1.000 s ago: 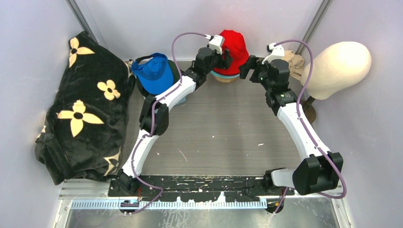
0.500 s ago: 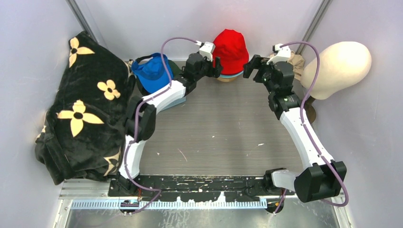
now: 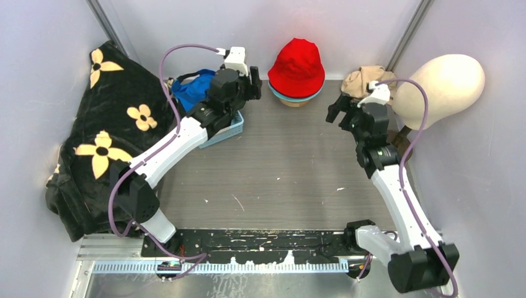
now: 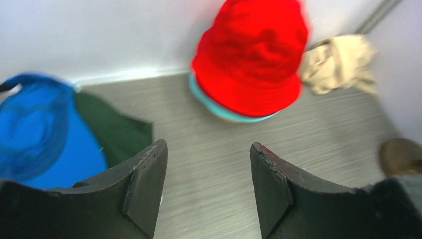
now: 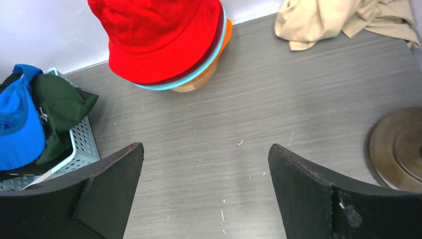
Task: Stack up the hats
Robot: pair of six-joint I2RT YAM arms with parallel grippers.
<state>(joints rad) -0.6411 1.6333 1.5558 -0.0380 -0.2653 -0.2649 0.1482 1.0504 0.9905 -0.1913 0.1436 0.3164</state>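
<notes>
Hats sit in two groups: the red hat [image 3: 297,62] tops a teal hat [image 5: 199,72] and an orange hat [image 5: 226,32] at the back of the table [image 3: 291,161], while the blue cap [image 5: 17,124] and green cap [image 5: 59,109] lie in the basket [image 5: 82,144] on the left. Both claws are open and empty. The left claw [image 4: 207,146] is near the basket and the right claw [image 5: 205,148] hangs over bare table near the rag [image 3: 363,79]. Reaching in, the left claw could pinch both caps together, or snag the basket's rim and drag it. A careless pass could topple the red stack.
</notes>
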